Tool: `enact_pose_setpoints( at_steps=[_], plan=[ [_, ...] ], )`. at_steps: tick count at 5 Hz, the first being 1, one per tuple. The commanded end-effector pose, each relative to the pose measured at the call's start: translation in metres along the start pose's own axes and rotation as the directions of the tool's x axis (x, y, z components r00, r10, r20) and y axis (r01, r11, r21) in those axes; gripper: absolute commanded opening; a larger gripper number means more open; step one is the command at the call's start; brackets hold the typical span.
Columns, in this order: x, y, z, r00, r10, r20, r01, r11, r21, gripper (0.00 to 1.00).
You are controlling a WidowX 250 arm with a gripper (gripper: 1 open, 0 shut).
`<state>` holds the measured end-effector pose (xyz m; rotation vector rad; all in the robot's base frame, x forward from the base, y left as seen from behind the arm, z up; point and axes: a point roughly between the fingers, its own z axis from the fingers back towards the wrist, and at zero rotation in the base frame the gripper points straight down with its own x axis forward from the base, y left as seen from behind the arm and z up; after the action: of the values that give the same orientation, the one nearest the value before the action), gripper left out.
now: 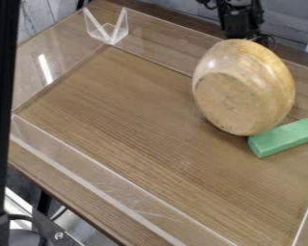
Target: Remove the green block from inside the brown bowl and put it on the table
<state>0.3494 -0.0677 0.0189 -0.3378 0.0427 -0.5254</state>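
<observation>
No writing, label, brand, number or sign can be read anywhere. The wooden bowl point(245, 86) shows only grain on its underside, the green block point(284, 138) just beside it is plain, and the worktop point(131, 125) carries bare wood pattern.

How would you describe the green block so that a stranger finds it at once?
On the wood-grain table, look to the right side, where the big brown bowl is tipped with its underside showing. The green block lies flat at its lower right edge, the only bright green thing.
</observation>
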Motion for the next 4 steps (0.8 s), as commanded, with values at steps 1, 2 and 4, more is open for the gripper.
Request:
enact_pose_setpoints(
  at_steps=[1, 2, 4],
  plan=[
    [0.0058, -0.0173, -0.0059, 0.999, -0.017, -0.037, 0.017, 1.000, -0.002, 0.00],
    [0.0092, -0.0263, -0.0088, 0.998, -0.003, -0.065, 0.003, 1.000, -0.006, 0.00],
    [0.0057, -0.0246, -0.0060, 0.998, -0.006, -0.065, 0.003, 0.999, -0.043, 1.00]
  ],
)
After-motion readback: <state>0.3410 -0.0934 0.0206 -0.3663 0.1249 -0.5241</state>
